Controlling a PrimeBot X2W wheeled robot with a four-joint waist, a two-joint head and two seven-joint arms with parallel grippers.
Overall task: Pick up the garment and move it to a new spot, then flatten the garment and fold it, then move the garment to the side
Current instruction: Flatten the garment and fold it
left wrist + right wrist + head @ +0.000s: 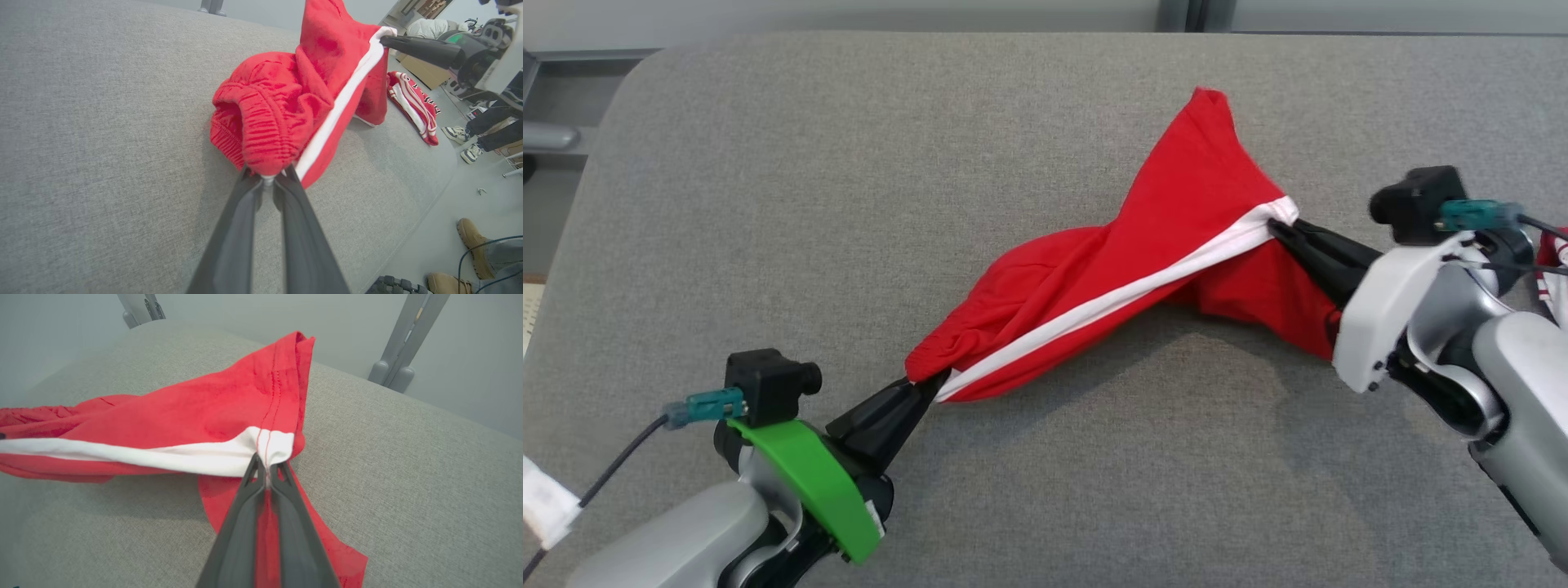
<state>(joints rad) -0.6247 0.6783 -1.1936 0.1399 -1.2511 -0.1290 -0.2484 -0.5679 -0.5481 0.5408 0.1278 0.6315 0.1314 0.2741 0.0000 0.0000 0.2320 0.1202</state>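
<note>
holding a red garment at both ends over the grey bench

left hand is clenched on the gathered, ribbed waistband end of the garment, its two dark fingers pressed together with cloth bunched between the tips. right hand is clenched as well, nipping the white stripe right where it meets a stitched hem. between the two hands the garment runs as a slanting band, low at the robot's left and higher at its right, the white stripe drawn fairly straight along it. above the stripe one red corner peaks upward; below the right hand a loose red flap hangs down and lies on the bench. a soft shadow falls on the grey cloth under the middle of the garment. farther out, past the right arm near the bench's edge, lies a second striped cloth in red and white. beyond the bench, on the floor, a person's tan boots and another pair of pale sneakers show in the left wrist view.
</note>
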